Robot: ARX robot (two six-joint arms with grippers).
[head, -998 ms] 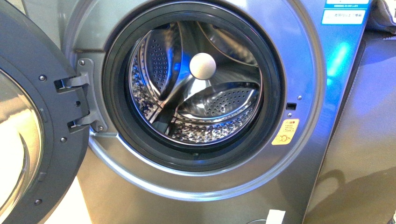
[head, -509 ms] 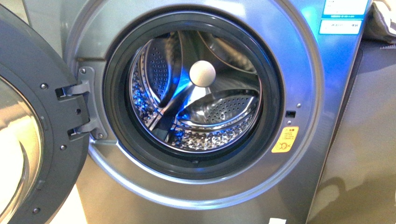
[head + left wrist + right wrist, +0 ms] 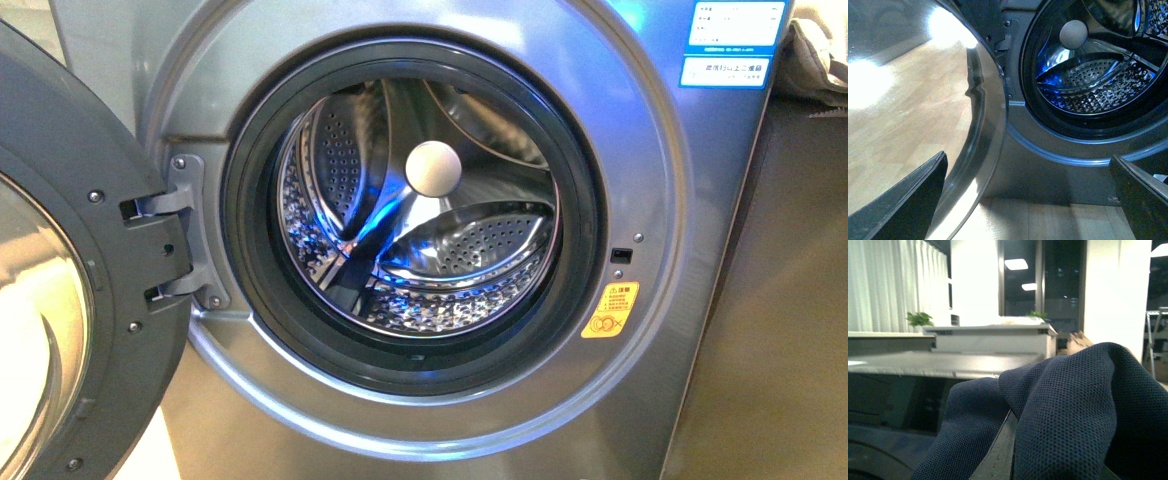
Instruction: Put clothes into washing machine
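Observation:
The silver-grey washing machine (image 3: 650, 200) fills the front view, its door (image 3: 60, 300) swung open to the left. The perforated steel drum (image 3: 440, 260) is empty. Neither arm shows in the front view. My left gripper (image 3: 1028, 175) is open and empty, low in front of the machine, between the door glass (image 3: 923, 110) and the drum opening (image 3: 1088, 75). My right gripper (image 3: 1013, 460) is shut on the clothes (image 3: 1068, 410), a dark navy mesh garment that drapes over the fingers and hides them. It is held about level with the machine's top.
A yellow warning sticker (image 3: 611, 310) and a blue-white label (image 3: 727, 45) are on the machine's front. A pale fabric bundle (image 3: 815, 50) lies at the top right. A dark cabinet side (image 3: 780, 300) stands to the right. There is wooden floor (image 3: 1048, 220) below.
The front view has shifted upward a little, so the machine sits lower in the frame. A white tag at the bottom edge has left the view. The drum is unchanged.

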